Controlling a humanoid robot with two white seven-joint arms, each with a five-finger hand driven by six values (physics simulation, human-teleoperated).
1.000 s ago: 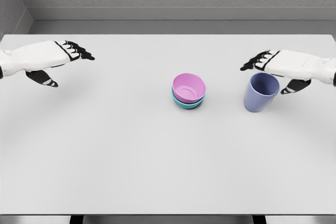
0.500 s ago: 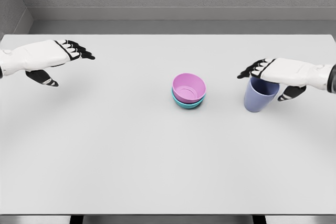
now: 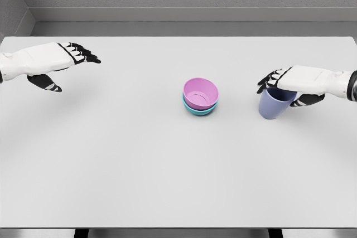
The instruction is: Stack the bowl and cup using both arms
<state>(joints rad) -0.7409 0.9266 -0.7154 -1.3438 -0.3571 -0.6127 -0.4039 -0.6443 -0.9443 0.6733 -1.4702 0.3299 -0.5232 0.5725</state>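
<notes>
The right robot hand (image 3: 287,85) lies over the rim of the periwinkle-blue plastic cup (image 3: 273,104), palm down, its black fingers (image 3: 266,80) curling down over the cup's left and far edge and its thumb on the right side; the fingers are closed around the cup's top, though how firm the grip is cannot be told. The cup stands on the white counter (image 3: 167,165), right of the middle and leaning slightly. To its left, apart from it, a pink round bowl (image 3: 201,93) sits nested inside a teal round bowl (image 3: 198,110), of which only a lower rim shows. Far across the counter, the left robot hand (image 3: 58,62) hovers near the left edge, fingers stretched out and loosely spread, thumb hanging below, holding nothing.
</notes>
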